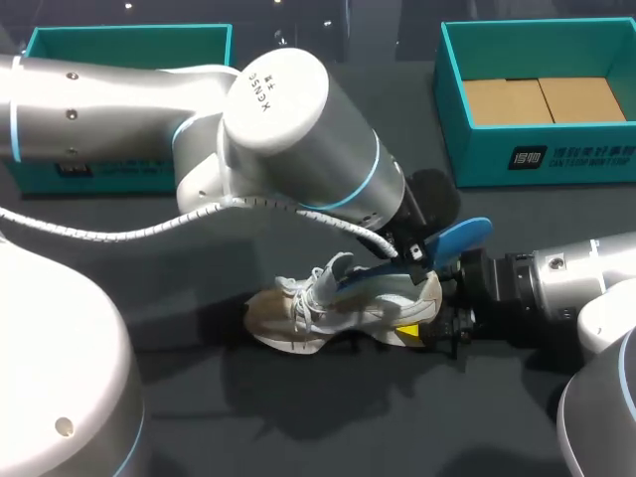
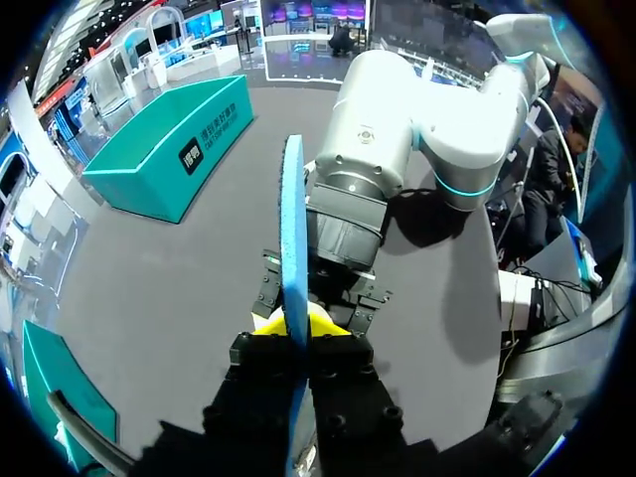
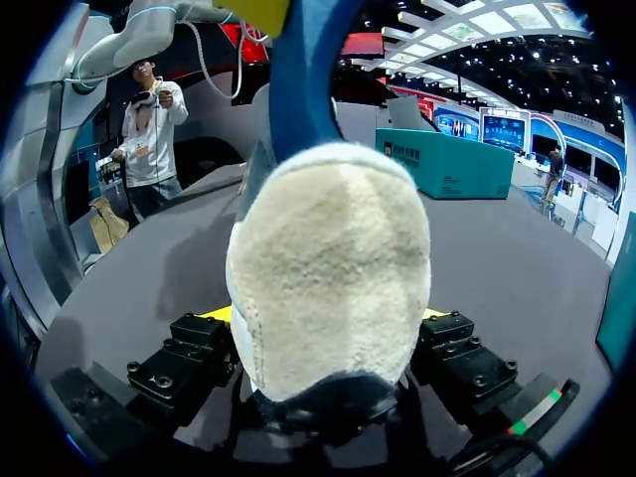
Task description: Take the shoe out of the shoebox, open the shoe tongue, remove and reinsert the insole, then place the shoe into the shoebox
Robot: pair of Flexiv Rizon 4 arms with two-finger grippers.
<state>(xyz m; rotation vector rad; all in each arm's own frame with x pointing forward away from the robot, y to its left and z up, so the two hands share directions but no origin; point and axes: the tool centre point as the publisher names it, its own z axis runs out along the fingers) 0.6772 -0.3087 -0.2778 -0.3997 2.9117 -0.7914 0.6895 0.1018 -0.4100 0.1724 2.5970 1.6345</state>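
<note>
The shoe [image 1: 338,303] lies on the table [image 1: 298,417], low in the middle of the head view. The right gripper [image 1: 427,316] squeezes its heel, likely to hold it steady. The left gripper [image 2: 298,333] pinches the blue insole [image 1: 462,237], which is partly in the shoe. The right box [image 1: 542,164] waits at the upper right and the left box [image 1: 129,40] at the upper left. The left arm [image 1: 278,109] hangs over the shoe.

Light: even, from overhead.
Shadows: soft, on table [image 1: 298,417] under shoe [image 1: 328,313].
Glare: mild sheen on left arm [image 1: 298,129].
</note>
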